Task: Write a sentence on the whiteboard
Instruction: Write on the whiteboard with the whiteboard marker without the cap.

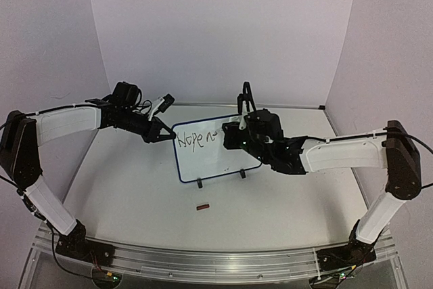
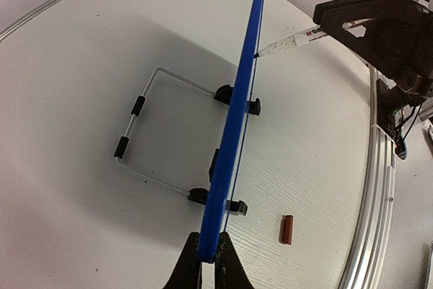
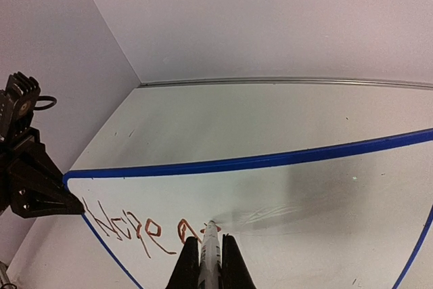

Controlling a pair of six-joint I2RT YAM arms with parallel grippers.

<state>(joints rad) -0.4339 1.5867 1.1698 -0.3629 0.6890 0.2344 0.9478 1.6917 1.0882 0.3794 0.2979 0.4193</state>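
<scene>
The whiteboard [image 1: 216, 153] stands upright on two black feet at the table's middle, its blue frame seen edge-on in the left wrist view [image 2: 237, 106]. My left gripper [image 1: 166, 137] is shut on the board's upper left corner [image 2: 210, 252]. My right gripper [image 1: 233, 139] is shut on a white marker [image 3: 210, 255], whose tip touches the board face. The sentence [image 1: 195, 140] reads "Nope n" in thin dark letters, and it also shows in the right wrist view [image 3: 139, 225]. The marker also shows in the left wrist view [image 2: 298, 38].
A small dark red block [image 1: 202, 206] lies on the table in front of the board, and it also shows in the left wrist view [image 2: 287, 229]. A wire stand [image 2: 145, 140] props the board from behind. A metal rail [image 1: 216, 258] runs along the near edge.
</scene>
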